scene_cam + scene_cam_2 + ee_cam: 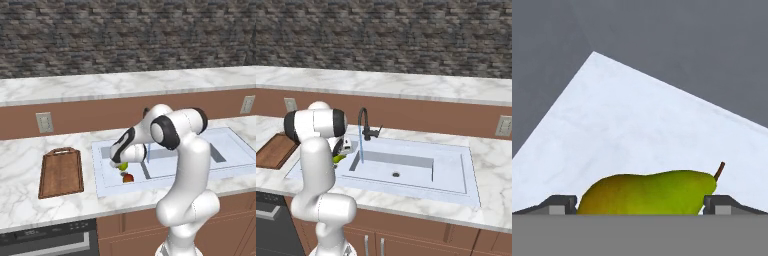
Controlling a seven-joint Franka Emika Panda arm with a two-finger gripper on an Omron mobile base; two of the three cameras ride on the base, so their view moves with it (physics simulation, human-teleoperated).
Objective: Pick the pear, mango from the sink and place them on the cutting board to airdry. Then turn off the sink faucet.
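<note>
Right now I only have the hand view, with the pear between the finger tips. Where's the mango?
Observer: The mango lies in the left basin of the sink, right beside the pear, on the side nearer the front wall.
Operator: Where's the cutting board?
Observer: The cutting board is on the counter left of the sink, loop handle toward the back wall.
Operator: Is water running?
Observer: Yes, a blue stream falls from the sink faucet.

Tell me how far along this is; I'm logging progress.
Nothing is finished: the cutting board lies bare. In hand: the claw has the pear between its fingers over the sink. Left: the mango in the basin and the running faucet.
</note>
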